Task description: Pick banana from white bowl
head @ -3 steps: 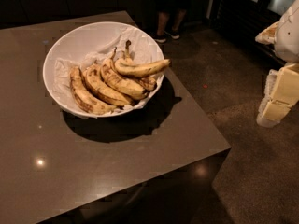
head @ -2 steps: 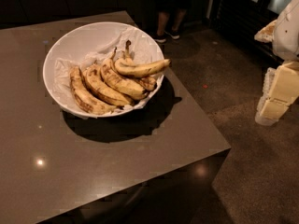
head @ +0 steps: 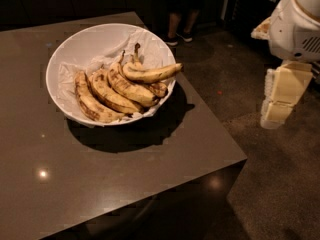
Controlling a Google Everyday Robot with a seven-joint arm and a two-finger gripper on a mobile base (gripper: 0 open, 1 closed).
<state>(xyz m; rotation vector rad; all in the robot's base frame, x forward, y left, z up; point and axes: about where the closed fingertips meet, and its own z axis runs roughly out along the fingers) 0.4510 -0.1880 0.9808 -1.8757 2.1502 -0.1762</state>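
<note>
- White and wide, the white bowl point(head: 86, 41) sits on the dark brown counter point(head: 150, 179), toward its far right corner, and casts a deep shadow on the near side.
- Crumpled white paper point(head: 70, 74) lines the inside of the bowl.
- The banana point(head: 150, 74) lies on top of the pile at the bowl's right side. It is slim and curved, and its right tip reaches out over the rim.
- Under and beside it, several heavily brown-spotted bananas point(head: 107, 93) lie side by side. They run from the bowl's lower left up toward the middle, and their stems point to the far rim.
- The cream-coloured pincer point(head: 273, 118) hangs to the right of the counter, over the floor. It points downward and is well apart from the bowl and the banana. It is spread wide open.
- Above it, the white arm housing point(head: 297, 26) fills the upper right corner.
- Beyond the counter's far edge, a person's shoes point(head: 179, 36) stand on the dark floor.
</note>
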